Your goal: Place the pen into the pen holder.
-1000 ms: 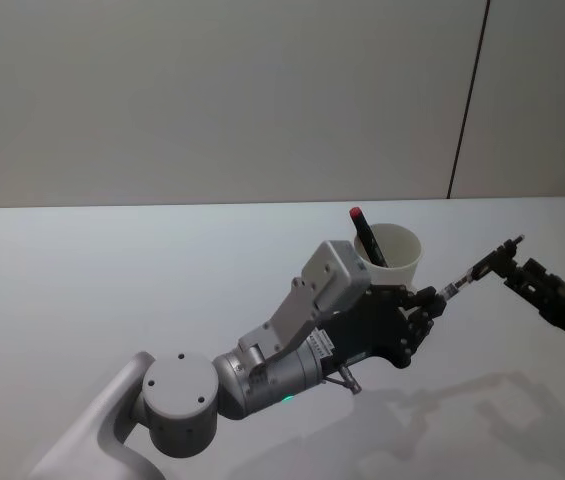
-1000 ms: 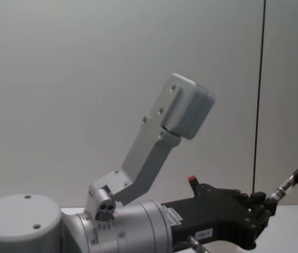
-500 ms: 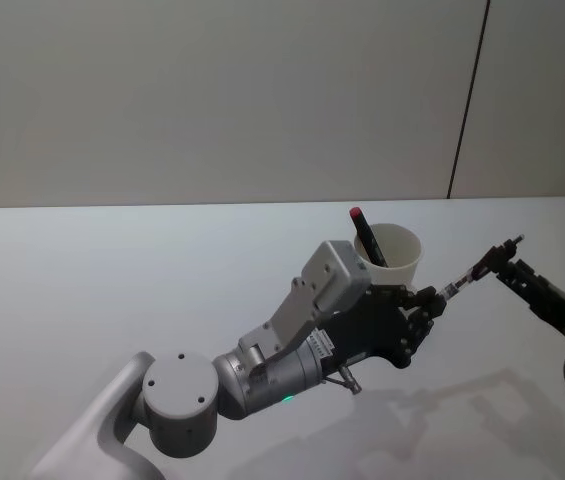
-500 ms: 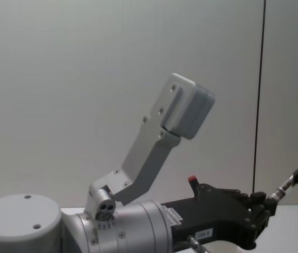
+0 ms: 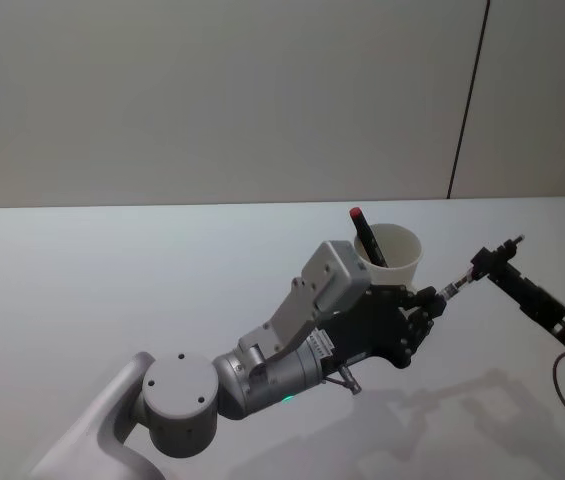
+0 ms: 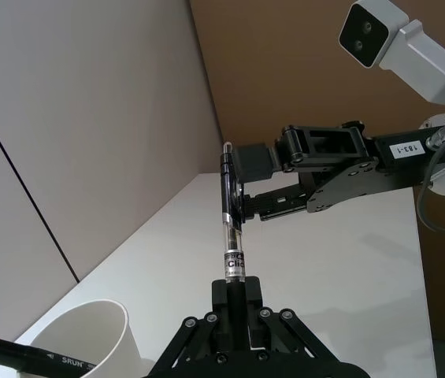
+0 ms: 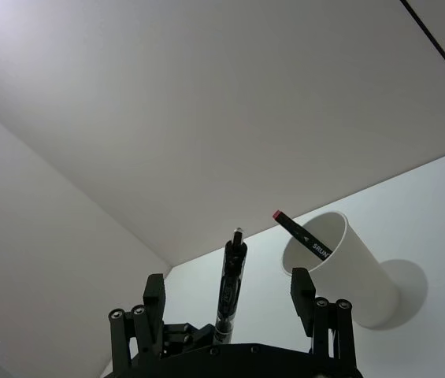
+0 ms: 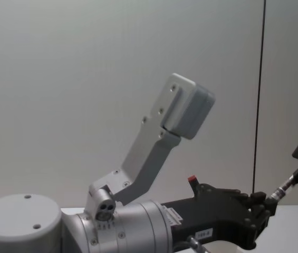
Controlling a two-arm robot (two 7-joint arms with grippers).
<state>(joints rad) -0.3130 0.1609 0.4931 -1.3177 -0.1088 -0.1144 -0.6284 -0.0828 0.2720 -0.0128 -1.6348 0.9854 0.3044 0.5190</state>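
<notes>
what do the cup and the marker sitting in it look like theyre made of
The cup looks like plain white paper: matte, thin-walled, tapered. The marker leaning inside it looks like plastic: a smooth, slightly glossy black barrel with white printed lettering and a red end cap. Neither can be confirmed by look alone.

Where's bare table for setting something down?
Free: the table left of the left arm, back to the wall, and the strip behind the cup. Crowded: right of the cup, where the left gripper holds a pen and the right gripper meets it.
</notes>
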